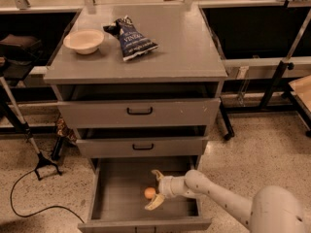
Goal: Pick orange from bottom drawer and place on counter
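Note:
The orange is a small round fruit lying on the grey floor of the open bottom drawer, near its middle. My gripper reaches into the drawer from the right, low over its floor. Its two pale fingers are spread open, one behind the orange and one in front of it, with the orange between them. The counter is the flat grey top of the cabinet, above the two upper drawers.
A beige bowl and a dark blue chip bag lie on the counter's left half. The two upper drawers stand slightly ajar. A black stand and cable are on the floor at the left.

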`<state>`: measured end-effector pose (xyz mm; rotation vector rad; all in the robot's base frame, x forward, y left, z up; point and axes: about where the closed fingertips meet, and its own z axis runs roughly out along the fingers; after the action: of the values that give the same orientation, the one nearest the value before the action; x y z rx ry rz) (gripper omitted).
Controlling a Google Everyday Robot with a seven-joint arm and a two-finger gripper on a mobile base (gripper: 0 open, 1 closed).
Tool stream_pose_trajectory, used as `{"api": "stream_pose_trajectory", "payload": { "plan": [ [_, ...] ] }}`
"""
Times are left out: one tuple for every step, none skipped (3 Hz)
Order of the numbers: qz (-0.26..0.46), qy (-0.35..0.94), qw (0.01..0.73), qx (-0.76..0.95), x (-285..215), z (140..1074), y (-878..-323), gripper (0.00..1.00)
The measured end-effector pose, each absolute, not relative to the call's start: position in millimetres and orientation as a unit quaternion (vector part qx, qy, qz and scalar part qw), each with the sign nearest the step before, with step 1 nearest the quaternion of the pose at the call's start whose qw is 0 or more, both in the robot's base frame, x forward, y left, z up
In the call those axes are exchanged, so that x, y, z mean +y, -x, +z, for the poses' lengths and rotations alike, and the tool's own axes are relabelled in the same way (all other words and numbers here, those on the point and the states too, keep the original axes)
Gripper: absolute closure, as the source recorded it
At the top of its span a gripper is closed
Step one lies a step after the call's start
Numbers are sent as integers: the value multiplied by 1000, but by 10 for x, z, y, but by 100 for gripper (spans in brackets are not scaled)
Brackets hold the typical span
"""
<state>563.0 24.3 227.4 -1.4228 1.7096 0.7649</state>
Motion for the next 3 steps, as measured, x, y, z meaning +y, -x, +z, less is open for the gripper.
{"api": "stream_pose_trajectory", "payload": {
  "plan": [
    [306,574,381,657,429,2056,-5728,0],
    [302,582,373,657,552,1828,-5861,0],
    [292,581,361,668,517,1612,-5954,0]
  ]
}}
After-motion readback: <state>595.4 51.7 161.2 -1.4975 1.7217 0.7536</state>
